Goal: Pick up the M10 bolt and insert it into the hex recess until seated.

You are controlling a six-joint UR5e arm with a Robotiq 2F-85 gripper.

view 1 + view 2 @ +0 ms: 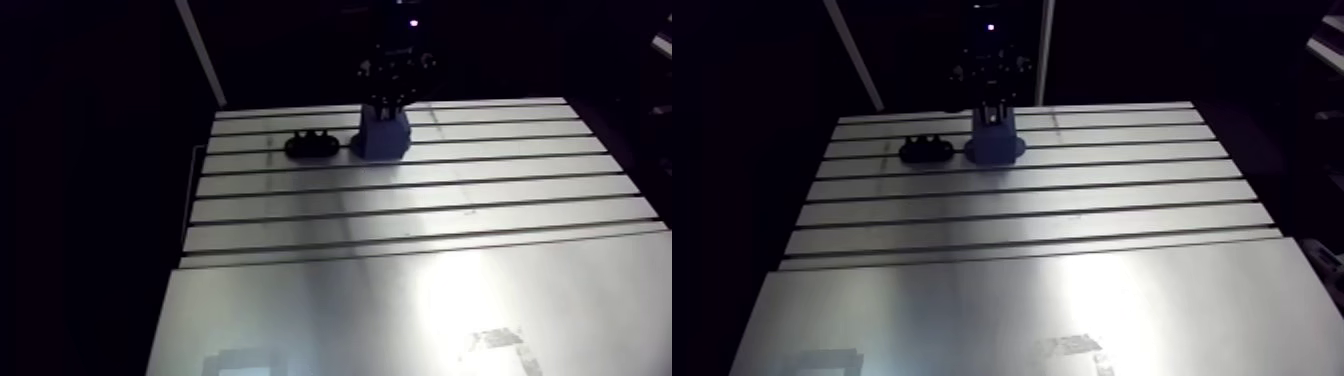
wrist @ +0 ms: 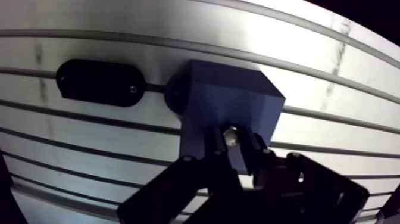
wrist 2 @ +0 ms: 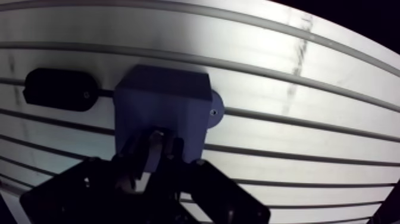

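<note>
Arm view: slotted aluminium table [image 1: 400, 215], brushed, with strong glare on the plain near plate. At the far end is a matte blue block [image 1: 384, 137], boxy, on a rounded base. A black oblong holder [image 1: 311, 146] with rounded ends lies just beside it at the block's 9 o'clock. The gripper [image 1: 388, 108] comes straight down onto the block top. It's a dark silhouette, so fingertips can't be read from here.

Wrist view: the fingers [image 2: 215, 146] are black and closed in tight on a small pale metallic bolt [image 2: 230, 136], clamped between the tips. Only a short shiny end shows; head and thread are hidden by the pads. The bolt sits over the block's top face, at the edge nearest the gripper. The block is dead ahead at the gripper's 12 o'clock, flat faces and sharp corners, with a round flange sticking out at one side (small hole in it). The hex recess is covered by the fingertips, and I can't tell whether the bolt touches the block. The holder is at the gripper's 10 o'clock, smooth black, straddling a table slot.
</note>
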